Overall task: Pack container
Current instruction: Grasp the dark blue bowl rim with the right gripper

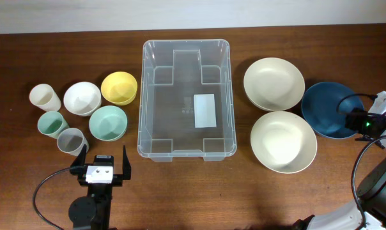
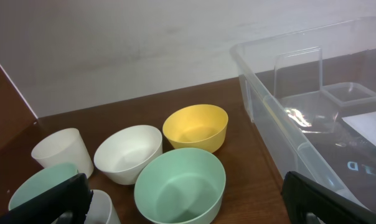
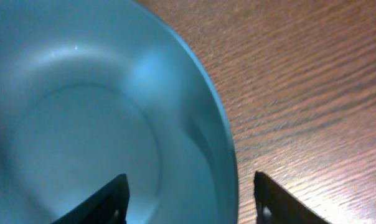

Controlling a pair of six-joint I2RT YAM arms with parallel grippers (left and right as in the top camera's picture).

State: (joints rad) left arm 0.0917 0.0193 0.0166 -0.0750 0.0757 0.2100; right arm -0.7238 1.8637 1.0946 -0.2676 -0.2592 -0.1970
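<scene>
The container (image 1: 146, 96), a large clear plastic bin with a white label inside, stands in the middle of the table and reaches into the left wrist view's right side (image 2: 269, 93). My left gripper (image 1: 104, 160) hangs open near the front edge, facing a mint bowl (image 2: 182, 183), with nothing between its fingers. My right gripper (image 1: 353, 120) is at the right rim of a dark blue bowl (image 1: 327, 105). Up close, its jaws (image 3: 191, 199) straddle that blue bowl's (image 3: 82, 124) rim, one finger (image 3: 107, 199) inside and one outside, with gaps on both sides.
Left of the bin stand a yellow bowl (image 1: 119, 87), a white bowl (image 1: 82, 98), the mint bowl (image 1: 108, 122) and three cups (image 1: 45, 97). Two large cream bowls (image 1: 274, 83) (image 1: 283, 141) lie between the bin and the blue bowl.
</scene>
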